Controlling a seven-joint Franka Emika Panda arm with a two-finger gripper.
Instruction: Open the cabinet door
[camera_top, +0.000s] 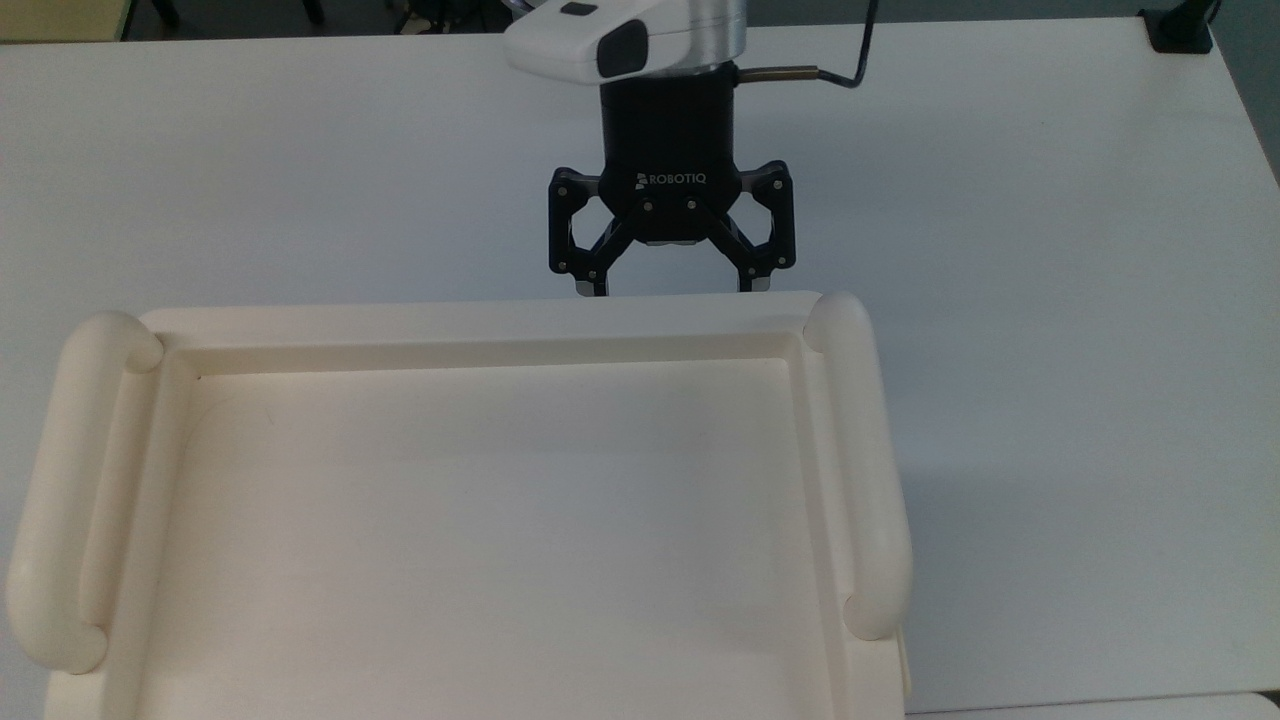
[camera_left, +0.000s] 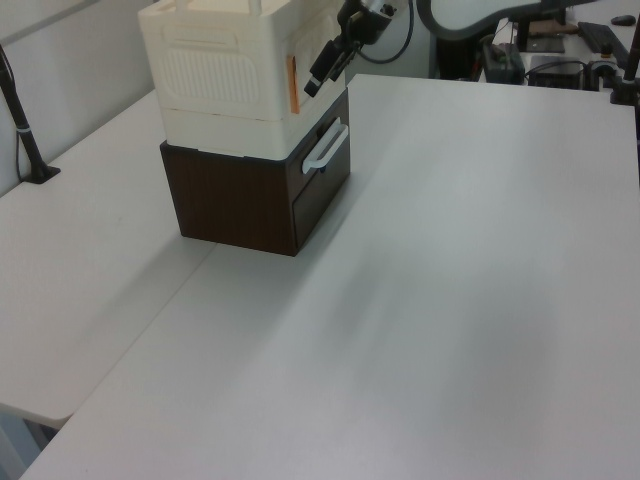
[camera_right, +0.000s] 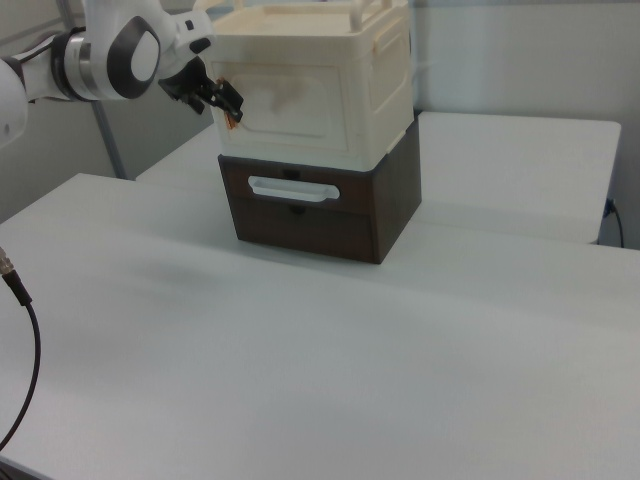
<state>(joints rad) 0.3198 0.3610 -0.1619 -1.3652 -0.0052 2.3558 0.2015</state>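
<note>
White desks are filling the room, with a pale wall behind them in the right view and cluttered workstations showing at the back of the left view. On the main desk (camera_right: 330, 350), towards its far edge in the right view, a dark brown drawer unit (camera_right: 320, 215) with a white handle (camera_right: 293, 189) is sitting, and the cabinet (camera_right: 320, 85) is resting on top of it, its recessed top and 2 rounded side bars (camera_top: 868, 470) dominating the top view. Facing the arm, the cabinet door (camera_right: 290, 100) is lying shut and flush, a thin cream panel with an orange strip (camera_left: 293, 84) at its edge in the left view. It is looking light, stiff and smooth, so it should be swinging easily but slipping under a flat push; hooking the free edge near that strip seems the best hold, and a hard tug could be shifting the whole stack. The gripper (camera_top: 671, 290) is hovering just at the door's front with its fingers spread wide and pinching nothing, its tips dipping behind the cabinet's rim in the top view.
</note>
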